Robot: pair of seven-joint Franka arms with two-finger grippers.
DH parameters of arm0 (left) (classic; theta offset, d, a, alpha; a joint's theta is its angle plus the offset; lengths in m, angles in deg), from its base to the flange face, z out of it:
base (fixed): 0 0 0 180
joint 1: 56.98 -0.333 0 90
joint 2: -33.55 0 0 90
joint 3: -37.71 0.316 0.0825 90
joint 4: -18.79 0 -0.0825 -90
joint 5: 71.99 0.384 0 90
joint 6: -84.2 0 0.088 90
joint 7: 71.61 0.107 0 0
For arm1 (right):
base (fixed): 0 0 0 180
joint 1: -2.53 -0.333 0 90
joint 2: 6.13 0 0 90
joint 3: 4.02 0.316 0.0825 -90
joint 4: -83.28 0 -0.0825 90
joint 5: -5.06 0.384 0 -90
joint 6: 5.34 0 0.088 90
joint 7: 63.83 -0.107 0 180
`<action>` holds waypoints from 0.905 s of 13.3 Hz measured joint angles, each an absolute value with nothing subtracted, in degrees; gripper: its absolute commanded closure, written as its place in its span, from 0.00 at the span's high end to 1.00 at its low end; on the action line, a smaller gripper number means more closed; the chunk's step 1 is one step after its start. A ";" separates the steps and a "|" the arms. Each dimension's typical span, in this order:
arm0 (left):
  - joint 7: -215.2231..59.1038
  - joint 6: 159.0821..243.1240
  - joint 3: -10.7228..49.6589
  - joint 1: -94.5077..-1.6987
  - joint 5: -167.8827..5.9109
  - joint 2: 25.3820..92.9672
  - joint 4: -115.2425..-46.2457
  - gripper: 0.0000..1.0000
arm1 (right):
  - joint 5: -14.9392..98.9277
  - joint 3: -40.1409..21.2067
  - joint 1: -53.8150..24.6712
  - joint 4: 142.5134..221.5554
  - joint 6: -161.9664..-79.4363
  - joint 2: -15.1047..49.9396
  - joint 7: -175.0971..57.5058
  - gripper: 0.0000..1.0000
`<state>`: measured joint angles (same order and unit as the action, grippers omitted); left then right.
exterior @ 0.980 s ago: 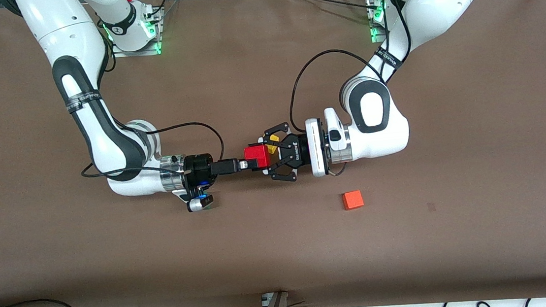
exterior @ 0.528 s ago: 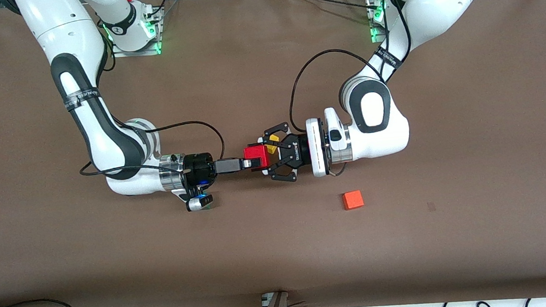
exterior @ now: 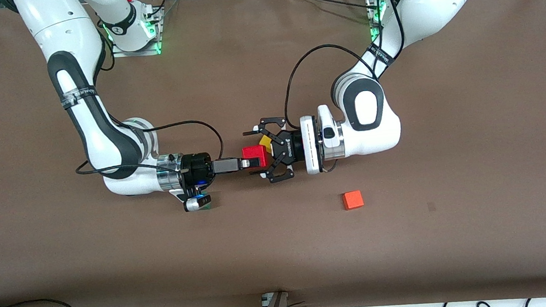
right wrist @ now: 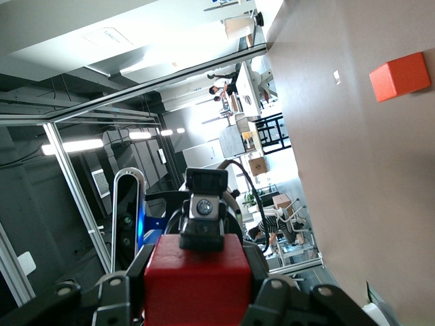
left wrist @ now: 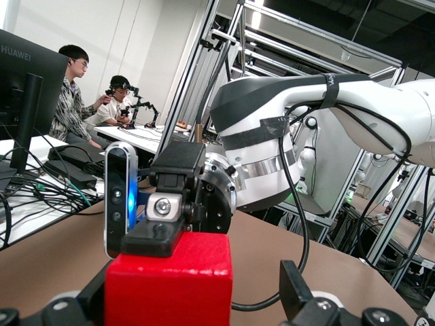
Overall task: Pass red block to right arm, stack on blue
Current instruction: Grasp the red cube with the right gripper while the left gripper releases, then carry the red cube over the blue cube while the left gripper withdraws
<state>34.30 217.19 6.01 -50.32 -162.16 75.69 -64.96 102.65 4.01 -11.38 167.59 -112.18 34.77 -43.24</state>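
Midair, red block (exterior: 254, 156) sat between both end effectors above counter (exterior: 476, 165) middle; right end effector (exterior: 253, 163) clamped on block; left end effector (exterior: 262, 150) spread wide around it, not touching; yellow cube (exterior: 265, 141) on counter below; orange-red cube (exterior: 352, 200) nearer front camera, well apart

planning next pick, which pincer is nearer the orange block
Left. The left pincer, open around the red block, is toward the orange block; the right pincer, gripping the red one, sits farther off.
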 measured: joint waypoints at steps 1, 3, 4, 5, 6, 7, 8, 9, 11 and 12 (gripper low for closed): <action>34.30 217.16 6.02 -50.58 -162.16 75.69 -64.91 1.00 | 102.65 3.79 -11.25 167.59 -112.18 34.75 -43.21 0.23; 34.18 217.06 6.06 -51.09 -162.12 75.63 -64.81 1.00 | 102.55 2.29 -11.08 167.59 -111.59 34.54 -43.19 0.23; 33.39 217.06 6.10 -51.40 -161.67 75.39 -64.67 1.00 | 102.19 1.15 -11.04 167.59 -110.66 34.47 -43.19 0.23; 31.27 217.05 6.09 -51.99 -159.60 74.96 -64.46 1.00 | 101.38 0.10 -10.98 167.60 -109.70 34.46 -43.19 0.23; 28.09 216.97 6.10 -52.84 -156.41 74.20 -64.24 1.00 | 100.11 -0.94 -10.95 167.60 -108.96 34.45 -43.19 0.23; 24.39 216.23 6.10 -53.96 -152.70 73.21 -64.20 1.00 | 98.48 -2.06 -10.92 167.60 -108.12 34.45 -43.19 0.23; 21.20 214.64 6.13 -55.15 -149.14 72.31 -64.19 1.00 | 96.00 -3.32 -10.88 167.60 -107.26 34.41 -43.17 0.23; 18.21 212.53 6.19 -56.50 -144.81 71.60 -64.18 1.00 | 92.79 -4.73 -10.85 167.59 -106.67 34.18 -43.18 0.22; 11.58 206.00 6.25 -59.94 -134.60 70.70 -64.11 1.00 | 83.60 -7.83 -10.66 167.41 -106.10 33.05 -43.69 0.22; 8.62 202.03 6.26 -61.80 -130.08 70.23 -63.92 1.00 | 78.23 -8.92 -10.49 167.12 -106.02 32.41 -43.88 0.22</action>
<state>8.62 202.03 6.26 -61.80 -130.08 70.23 -63.92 78.23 -8.92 -10.49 167.12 -106.02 32.41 -43.88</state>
